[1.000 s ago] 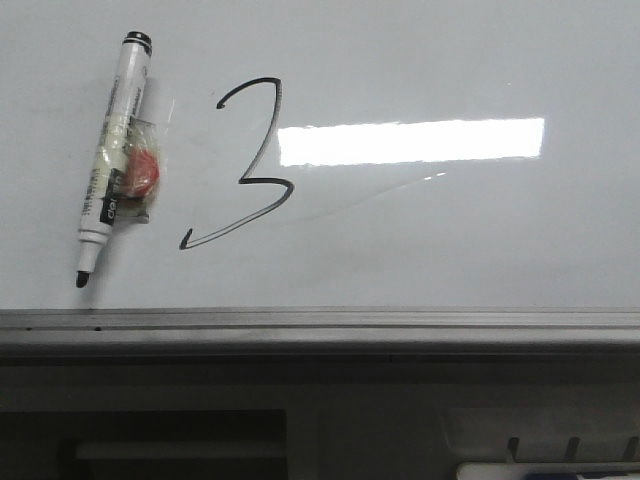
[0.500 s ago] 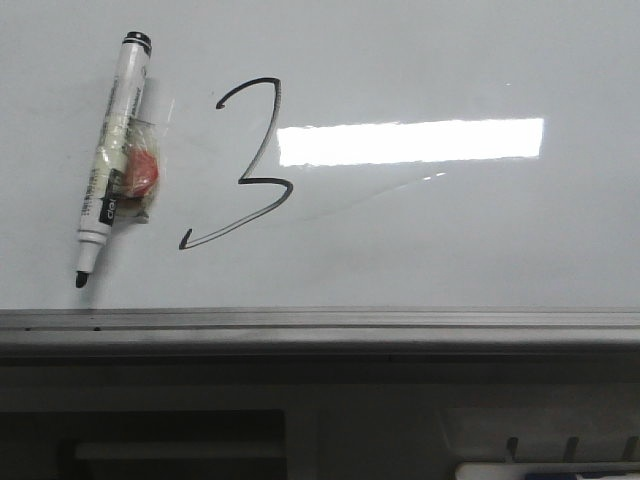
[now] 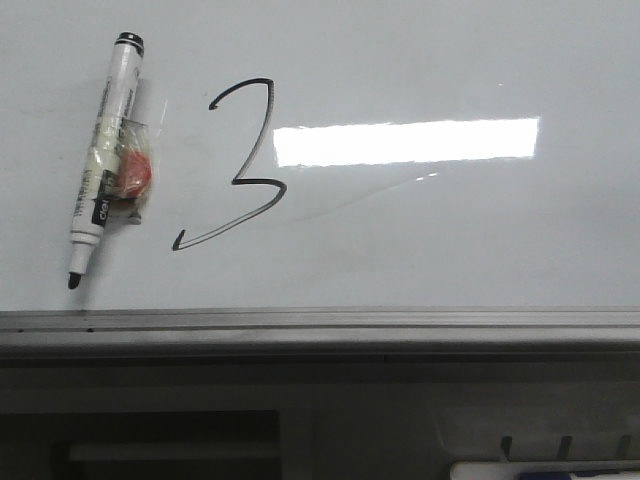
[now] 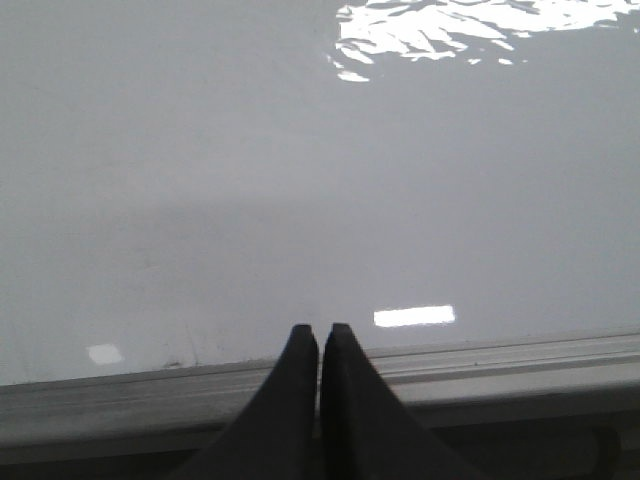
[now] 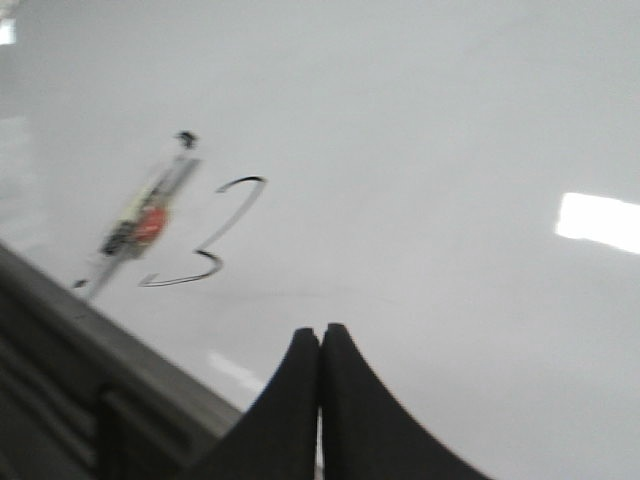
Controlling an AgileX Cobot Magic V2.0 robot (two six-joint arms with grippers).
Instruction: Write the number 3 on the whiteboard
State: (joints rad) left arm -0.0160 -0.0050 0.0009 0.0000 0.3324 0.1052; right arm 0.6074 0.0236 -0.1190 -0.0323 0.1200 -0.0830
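Writing step appears complete: the number 3 (image 3: 237,165) is drawn on the whiteboard (image 3: 450,250). The marker (image 3: 100,160) lies released near the left edge. Left gripper (image 4: 320,335) and right gripper (image 5: 320,335) are closed, empty. Next: retract.

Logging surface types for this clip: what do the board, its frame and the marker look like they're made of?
The whiteboard looks like glossy coated panel: it mirrors a sharp rectangular light. Its frame looks like matte grey metal, probably aluminium, with long ribbed grooves. The marker seems smooth white plastic with a black end and dark tip; something red in clear wrap sits against it. The 3 is thin black ink.
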